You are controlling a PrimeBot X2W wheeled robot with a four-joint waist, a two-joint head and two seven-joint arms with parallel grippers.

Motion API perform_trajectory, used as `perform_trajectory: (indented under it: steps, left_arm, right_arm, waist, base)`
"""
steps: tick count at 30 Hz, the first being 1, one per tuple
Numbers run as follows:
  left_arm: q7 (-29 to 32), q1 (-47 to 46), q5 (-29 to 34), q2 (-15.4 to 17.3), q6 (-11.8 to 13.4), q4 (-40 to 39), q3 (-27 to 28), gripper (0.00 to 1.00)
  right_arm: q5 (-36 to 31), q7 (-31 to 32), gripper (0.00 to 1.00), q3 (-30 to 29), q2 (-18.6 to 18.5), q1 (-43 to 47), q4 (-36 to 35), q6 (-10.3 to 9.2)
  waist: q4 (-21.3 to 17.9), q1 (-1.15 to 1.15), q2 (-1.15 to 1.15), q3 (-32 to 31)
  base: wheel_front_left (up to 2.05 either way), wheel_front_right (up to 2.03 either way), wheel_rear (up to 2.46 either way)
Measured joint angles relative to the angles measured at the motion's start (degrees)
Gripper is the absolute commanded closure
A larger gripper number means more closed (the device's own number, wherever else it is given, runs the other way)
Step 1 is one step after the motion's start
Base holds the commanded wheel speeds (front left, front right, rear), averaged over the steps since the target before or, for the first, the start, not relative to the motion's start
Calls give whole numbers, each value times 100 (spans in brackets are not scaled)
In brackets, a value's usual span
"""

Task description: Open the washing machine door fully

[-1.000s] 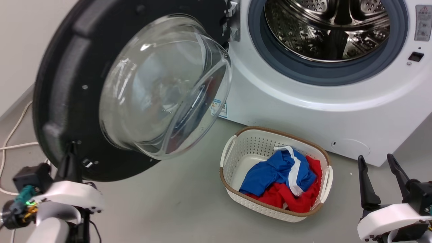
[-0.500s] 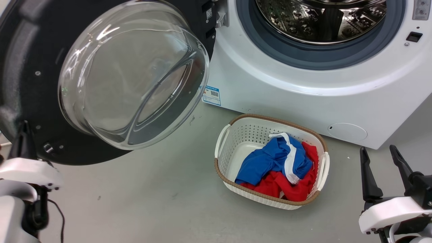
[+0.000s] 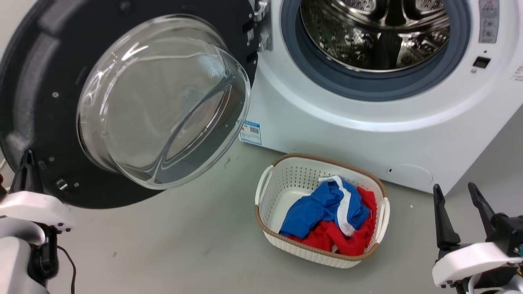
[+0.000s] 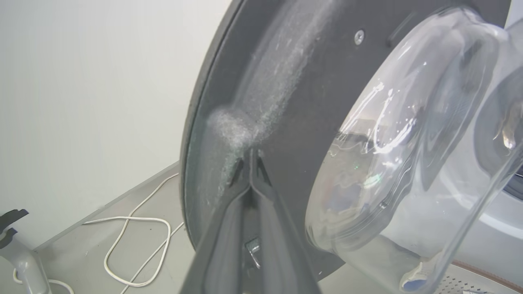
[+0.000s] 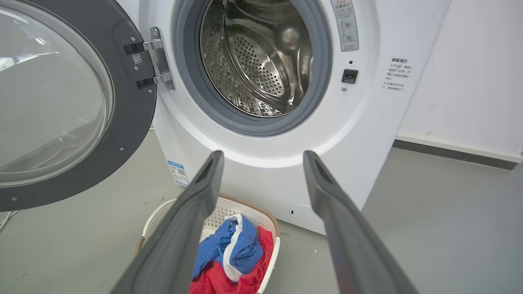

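Nearest you in the head view, your left gripper [image 3: 26, 171] is half lost at the lower left edge: one dark finger rises against the lower rim of the washing machine door [image 3: 36, 102]. The left wrist view settles it: the left gripper [image 4: 250, 163] has its fingers pressed together, holding nothing, tips on the door's dusty inner black face beside the glass bowl. Your right gripper [image 3: 454, 192] hangs at the lower right with its fingers well apart, holding and touching nothing.

Beyond them, a white basket [image 3: 306, 251] of red and blue clothes [image 3: 318, 208] sits on the floor just before the washing machine [image 3: 327, 134].

The door hangs swung out to the left on its hinge, its outer rim cut off by the picture edge. It stands wider than a second ago: the blue label [image 3: 250, 131] then showed through the glass and now lies clear of it. The wider shift since then is the camera's.

Farthest, the steel drum [image 3: 376, 36] gapes uncovered, its top cropped.
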Motion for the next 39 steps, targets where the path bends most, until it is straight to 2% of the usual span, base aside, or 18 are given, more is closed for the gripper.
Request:
perform_trajectory:
  steps: [5, 14, 20, 24, 25, 27, 29, 30, 39]
  left_arm:
    - [-27, 382, 112, -80, 212, -472, -18, 100]
    - [190, 1491, 328, -286, 759, -1939, -365, 100]
    - [490, 1744, 592, -487, 839, -2566, -951, 100]
    - [611, 1714, 683, -648, 728, -2605, -1310, 100]
    - [609, 1669, 710, -676, 711, -2574, -1372, 95]
    - [588, 1569, 726, -724, 672, -2468, -1433, 57]
    - [561, 1506, 738, -791, 625, -2343, -1486, 12]
    - [533, 1479, 737, -814, 605, -2276, -1496, 0]
    - [334, 1420, 792, -878, 595, -1896, -1575, 0]
  right_arm:
    - [85, -99, 0, -25, 1, 107, 144, 0]
    - [214, -180, 0, 80, 3, 218, 237, 0]
    - [218, -171, 0, 125, 4, 296, 271, 0]
    - [220, -158, 0, 181, 3, 294, 279, 0]
    - [220, -156, 0, 210, 3, 292, 283, 0]
    - [220, -154, 0, 259, 4, 292, 299, 0]
    - [219, -153, 0, 291, 4, 292, 316, 0]
    - [219, -152, 0, 327, 3, 293, 335, 0]
    - [214, -153, 0, 483, 4, 294, 403, 0]
  waist:
    - [-54, 0, 0, -304]
    - [-395, 0, 0, -672]
    - [-679, 0, 0, -792]
    - [-895, 0, 0, -823]
    - [-960, 0, 0, -826]
    - [-1099, 0, 0, -832]
    - [-1243, 0, 0, -837]
    - [-1317, 0, 0, -840]
    - [-1889, 0, 0, -874]
  base:
    - [0, 0, 0]
    - [0, 0, 0]
    - [0, 0, 0]
    - [0, 0, 0]
    - [0, 0, 0]
    - [0, 0, 0]
    - [0, 0, 0]
    - [0, 0, 0]
    - [0, 0, 0]
